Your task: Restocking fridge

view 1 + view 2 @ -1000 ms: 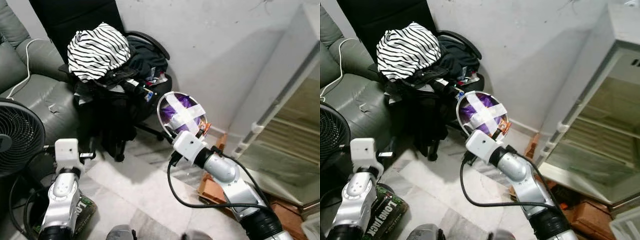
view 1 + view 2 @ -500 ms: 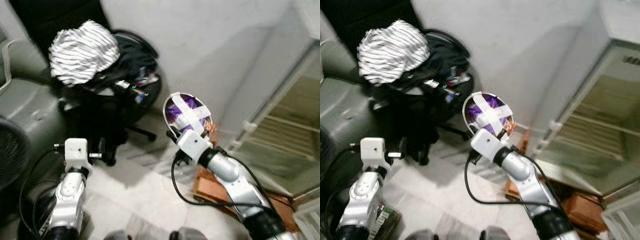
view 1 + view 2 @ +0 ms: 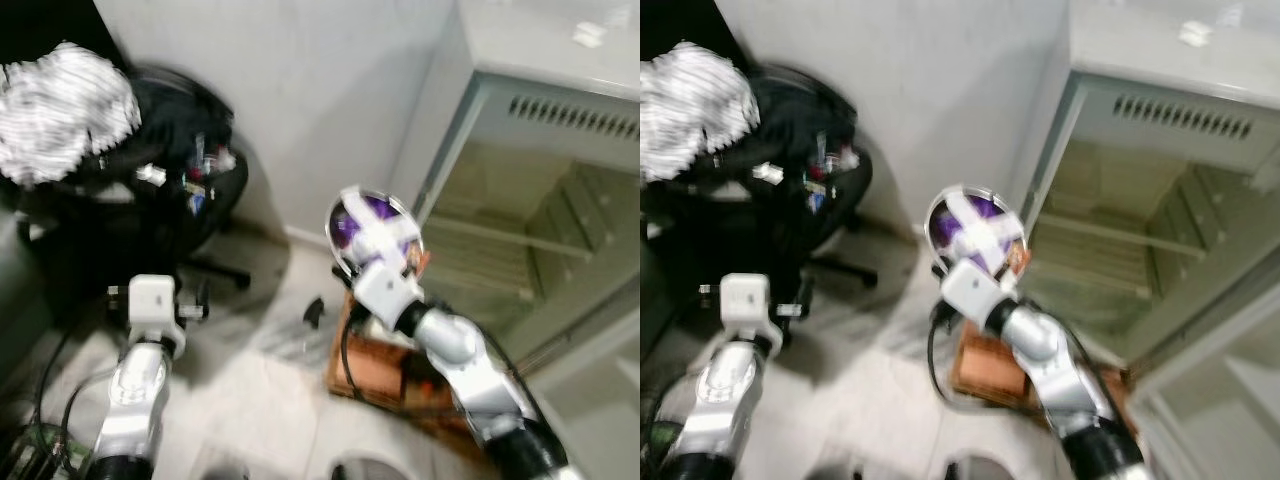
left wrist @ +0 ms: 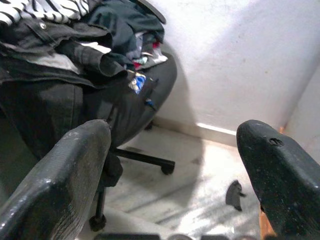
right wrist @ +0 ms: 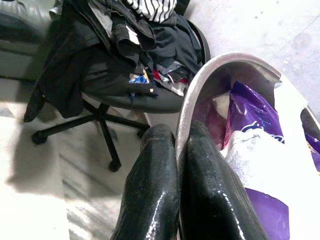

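My right gripper (image 5: 176, 150) is shut on the rim of a metal bowl (image 3: 375, 232) that holds purple packets under crossed white tape. I hold the bowl up in front of me, just left of the open fridge (image 3: 520, 215). The fridge's wire shelves (image 3: 1110, 235) look bare. The bowl's rim (image 5: 192, 95) sits pinched between the two black fingers (image 5: 150, 200). My left gripper (image 4: 172, 165) hangs open with nothing between its fingers, raised at the lower left (image 3: 150, 300) over the floor.
An office chair (image 3: 150, 190) piled with dark clothes and a striped garment (image 3: 60, 110) stands at the left against the white wall. Reddish-brown bricks lie on the floor under my right arm, before the fridge. A small dark scrap (image 4: 233, 194) lies on the tiles.
The camera has swung right: the chair slid to the left and the open fridge now faces me. The bowl stays in my right gripper, and the fan and sofa have left the picture.
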Motion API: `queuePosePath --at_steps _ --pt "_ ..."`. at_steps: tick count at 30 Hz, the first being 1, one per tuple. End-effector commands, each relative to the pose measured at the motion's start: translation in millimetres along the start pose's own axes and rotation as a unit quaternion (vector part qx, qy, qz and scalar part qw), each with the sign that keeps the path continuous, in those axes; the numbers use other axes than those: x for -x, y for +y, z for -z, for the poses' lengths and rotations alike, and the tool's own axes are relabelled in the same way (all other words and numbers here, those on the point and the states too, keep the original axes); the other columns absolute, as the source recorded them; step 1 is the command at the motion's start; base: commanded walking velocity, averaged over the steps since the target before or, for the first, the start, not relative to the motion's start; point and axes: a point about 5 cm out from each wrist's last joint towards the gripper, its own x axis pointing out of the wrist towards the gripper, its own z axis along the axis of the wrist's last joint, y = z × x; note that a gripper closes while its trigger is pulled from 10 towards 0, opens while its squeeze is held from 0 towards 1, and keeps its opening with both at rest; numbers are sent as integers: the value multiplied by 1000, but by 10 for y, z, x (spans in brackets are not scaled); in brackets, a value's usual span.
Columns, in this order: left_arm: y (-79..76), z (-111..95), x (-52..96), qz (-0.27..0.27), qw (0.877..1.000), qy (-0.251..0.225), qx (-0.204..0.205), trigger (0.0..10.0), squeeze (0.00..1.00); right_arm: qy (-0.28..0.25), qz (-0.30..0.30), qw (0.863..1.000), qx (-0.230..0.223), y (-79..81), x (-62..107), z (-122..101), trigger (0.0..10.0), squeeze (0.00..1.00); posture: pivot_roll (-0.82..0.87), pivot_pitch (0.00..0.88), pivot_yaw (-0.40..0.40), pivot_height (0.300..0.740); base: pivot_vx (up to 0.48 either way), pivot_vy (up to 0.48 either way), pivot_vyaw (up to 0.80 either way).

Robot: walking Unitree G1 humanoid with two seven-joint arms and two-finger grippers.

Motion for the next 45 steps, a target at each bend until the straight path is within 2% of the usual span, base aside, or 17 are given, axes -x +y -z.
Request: queuePosePath --at_steps 1,12,19,31,41,45 --pt "-84 -19 -17 8 1000 -5 6 10000 0 -1 11 1000 13 -99 33 -10 10000 0 42 22 -29 740 0 0 0" --pt "-70 -17 3 4 1000 -8 12 10000 0 12 -10 1000 11 -92 61 37 10000 0 44 22 -34 740 0 0 0" --pt "-74 -28 10 18 1000 -13 15 10000 0 32 -1 999 14 -117 79 101 10000 0 43 27 -31 740 0 0 -565" --pt "-79 -73 0 34 999 -26 15 10000 0 38 2 999 20 -135 122 106 10000 0 34 40 -19 740 399 0 -800" --pt "-73 -45 15 38 999 -19 19 10000 0 46 3 999 16 -100 147 141 10000 0 34 36 -18 740 351 0 -555" --pt "-77 -20 28 34 999 -12 22 10000 0 49 0 999 12 -65 151 152 10000 0 38 33 -23 740 0 0 0"
